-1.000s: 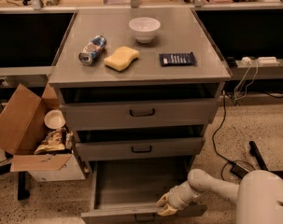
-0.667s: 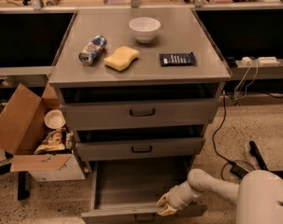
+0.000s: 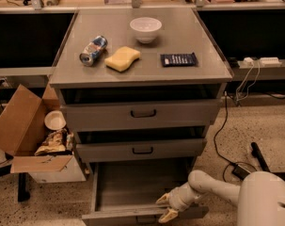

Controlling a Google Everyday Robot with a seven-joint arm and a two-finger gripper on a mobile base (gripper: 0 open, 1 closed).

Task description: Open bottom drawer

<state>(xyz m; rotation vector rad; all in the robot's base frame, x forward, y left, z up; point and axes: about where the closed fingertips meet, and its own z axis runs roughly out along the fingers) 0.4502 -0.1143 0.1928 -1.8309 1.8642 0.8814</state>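
Note:
The bottom drawer (image 3: 132,185) of the grey cabinet stands pulled far out, its plain grey inside showing and its front edge (image 3: 118,215) at the bottom of the view. My gripper (image 3: 165,207) is at the right part of that front edge, its yellowish fingers (image 3: 169,215) on either side of the drawer front. The white arm (image 3: 212,185) reaches in from the lower right. The middle drawer (image 3: 142,149) and the top drawer (image 3: 143,113) are each pulled out a little.
On the cabinet top (image 3: 142,74) lie a can (image 3: 92,50), a yellow sponge (image 3: 122,59), a white bowl (image 3: 146,28) and a dark packet (image 3: 178,59). An open cardboard box (image 3: 27,131) with rubbish stands left. Cables (image 3: 226,140) run on the floor at right.

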